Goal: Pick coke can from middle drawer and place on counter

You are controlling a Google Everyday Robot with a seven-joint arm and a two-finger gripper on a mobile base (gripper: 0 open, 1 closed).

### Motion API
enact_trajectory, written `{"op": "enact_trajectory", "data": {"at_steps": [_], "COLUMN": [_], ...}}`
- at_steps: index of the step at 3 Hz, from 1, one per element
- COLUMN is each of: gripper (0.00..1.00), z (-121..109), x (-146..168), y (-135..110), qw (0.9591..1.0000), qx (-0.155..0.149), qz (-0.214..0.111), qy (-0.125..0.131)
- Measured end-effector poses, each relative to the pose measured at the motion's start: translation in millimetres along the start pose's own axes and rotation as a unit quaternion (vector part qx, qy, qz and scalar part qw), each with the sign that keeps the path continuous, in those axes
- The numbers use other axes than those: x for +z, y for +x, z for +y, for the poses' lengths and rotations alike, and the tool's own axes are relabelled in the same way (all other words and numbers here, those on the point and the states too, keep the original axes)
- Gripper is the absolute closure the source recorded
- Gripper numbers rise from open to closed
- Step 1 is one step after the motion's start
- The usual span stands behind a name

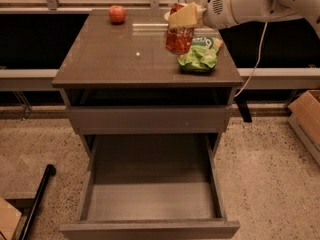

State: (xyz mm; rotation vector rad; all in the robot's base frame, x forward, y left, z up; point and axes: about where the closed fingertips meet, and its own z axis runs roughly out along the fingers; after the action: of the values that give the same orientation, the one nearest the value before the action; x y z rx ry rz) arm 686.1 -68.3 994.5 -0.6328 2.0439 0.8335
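Observation:
My gripper point(181, 20) is shut on the red coke can point(178, 38) and holds it upright well above the counter point(115, 59), over its right-centre part. The cream fingers point(183, 15) clamp the can's top half; its top rim shows above them. The white arm reaches in from the upper right. The middle drawer point(150, 201) stands pulled wide open below, its grey floor bare.
A green chip bag point(201, 55) lies on the counter right of the can. A red apple point(117, 13) sits at the back left. A shut grey drawer front point(150, 119) is above the open drawer. A cardboard box point(306, 120) and black bar point(37, 196) are on the floor.

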Motion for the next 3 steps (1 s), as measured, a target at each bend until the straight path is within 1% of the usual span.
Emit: {"op": "enact_trajectory", "data": {"at_steps": [1,2,3], "gripper": [1.0,1.0,1.0], "z": [12.0,12.8,5.6], "x": [35.7,64.2,81.6], "y": [-5.1,-10.5,-11.7], "qw": [0.9992,0.998,0.9969], "qx": [-0.026,-0.047,-0.068], "qz": [-0.018,-0.031,-0.038], "qy": [-0.025,-0.028,-0.008]}}
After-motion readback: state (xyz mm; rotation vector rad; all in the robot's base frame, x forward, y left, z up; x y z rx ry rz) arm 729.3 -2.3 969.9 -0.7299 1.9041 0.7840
